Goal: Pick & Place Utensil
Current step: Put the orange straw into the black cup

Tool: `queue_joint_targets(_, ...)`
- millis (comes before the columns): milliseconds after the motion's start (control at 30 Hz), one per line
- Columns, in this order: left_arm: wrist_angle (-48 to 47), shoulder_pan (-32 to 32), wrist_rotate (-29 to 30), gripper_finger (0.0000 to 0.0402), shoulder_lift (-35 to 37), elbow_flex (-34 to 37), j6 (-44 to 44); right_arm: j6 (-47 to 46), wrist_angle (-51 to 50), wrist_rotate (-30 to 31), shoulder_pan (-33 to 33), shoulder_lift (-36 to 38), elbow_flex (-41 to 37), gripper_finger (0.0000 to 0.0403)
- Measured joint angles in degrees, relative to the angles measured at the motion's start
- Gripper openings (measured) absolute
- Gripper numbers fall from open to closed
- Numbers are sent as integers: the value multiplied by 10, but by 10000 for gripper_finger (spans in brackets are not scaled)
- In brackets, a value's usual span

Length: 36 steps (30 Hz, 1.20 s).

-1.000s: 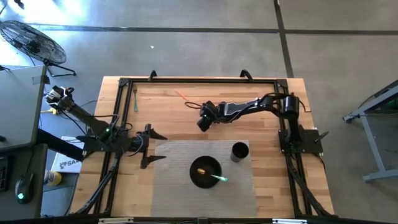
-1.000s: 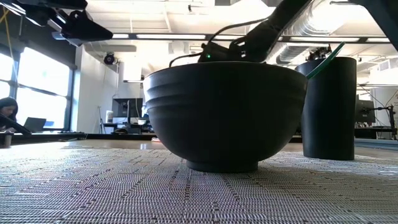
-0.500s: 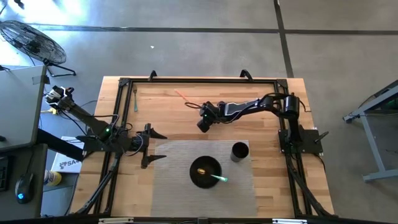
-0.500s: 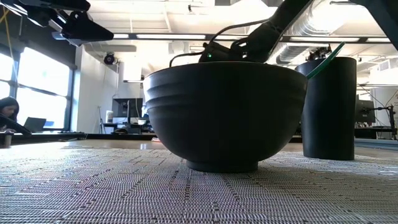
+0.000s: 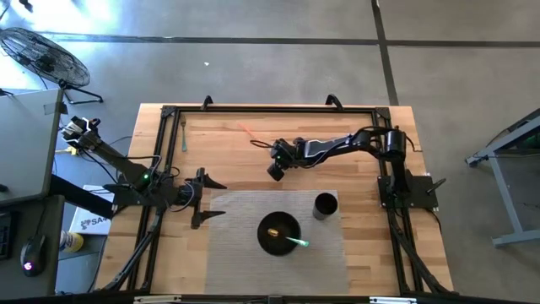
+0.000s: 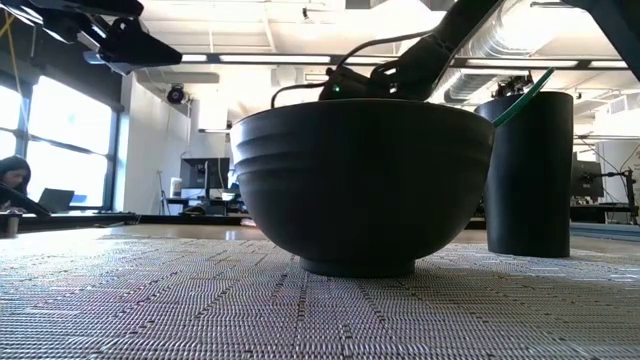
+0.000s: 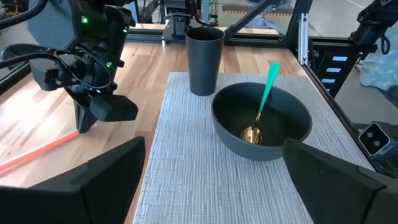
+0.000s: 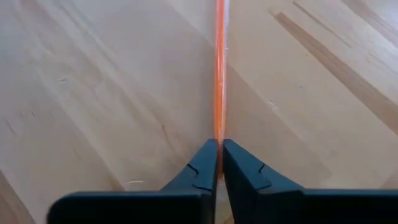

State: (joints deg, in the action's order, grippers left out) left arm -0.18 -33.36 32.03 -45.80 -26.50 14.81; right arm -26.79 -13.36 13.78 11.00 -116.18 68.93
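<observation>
A thin orange utensil (image 5: 249, 131) lies flat on the wooden table at the far middle; it also shows in the right wrist view (image 8: 219, 74) and the left wrist view (image 7: 37, 152). My right gripper (image 8: 219, 155) is shut on its near end, low over the table (image 5: 275, 171). A black bowl (image 7: 273, 146) stands on the grey mat (image 5: 236, 228). In the bowl, a spoon (image 7: 266, 93) with a teal handle and a gold head leans on the rim. My left gripper (image 5: 215, 200) is open and empty at the mat's left edge. My right gripper pinches the orange utensil's end (image 8: 219, 140) between its two fingertips. The fingers slant down and lie along the utensil. The rest of the utensil lies on the table, stretching away from the fingers.
A black cup (image 5: 325, 205) stands on the mat's far right, beside the bowl. A fork (image 5: 183, 133) lies on the wood at the far left. A black frame (image 5: 270, 108) runs round the table's edges. People and desks show in the room beyond.
</observation>
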Motion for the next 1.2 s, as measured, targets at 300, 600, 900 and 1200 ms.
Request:
queue_joint_targets(300,0,0,-14,374,0,0,0,50,-36,17,-11,28,-3,5)
queue_joint_targets(600,0,0,-8,374,0,0,0,248,-178,128,-102,177,-1,2)
queue_joint_targets(900,-2,0,-3,374,6,0,4,487,-349,321,-234,326,-1,2)
queue_joint_targets(1200,-12,0,-2,374,22,-1,30,429,-486,389,-324,440,0,1)
